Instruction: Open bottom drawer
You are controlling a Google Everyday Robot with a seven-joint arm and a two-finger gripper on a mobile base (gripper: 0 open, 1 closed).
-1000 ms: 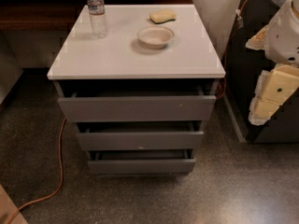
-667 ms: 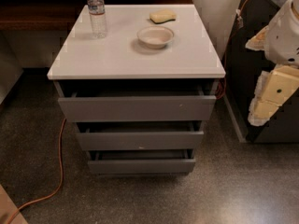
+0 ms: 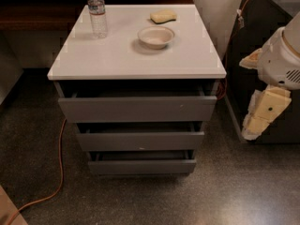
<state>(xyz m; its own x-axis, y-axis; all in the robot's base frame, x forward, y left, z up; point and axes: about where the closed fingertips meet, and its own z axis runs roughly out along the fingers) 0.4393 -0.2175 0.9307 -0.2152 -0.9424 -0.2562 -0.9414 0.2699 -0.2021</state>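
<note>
A grey cabinet with a white top (image 3: 136, 55) holds three handleless grey drawers. The bottom drawer (image 3: 141, 166) has the narrowest, slimmest front and sits lowest, just above the floor. It stands slightly out, with a dark strip of its inside showing above the front panel. The middle drawer (image 3: 140, 140) and the wide top drawer (image 3: 137, 108) also stand slightly out. My gripper (image 3: 260, 115), white and cream, hangs at the right edge of the camera view. It is to the right of the cabinet and higher than its top, apart from all drawers.
On the cabinet top stand a water bottle (image 3: 97, 11), a white bowl (image 3: 156, 36) and a yellow sponge (image 3: 163, 16). An orange cable (image 3: 60, 172) runs over the speckled floor at the left. A dark cabinet (image 3: 255, 27) with a cable stands behind my arm at right.
</note>
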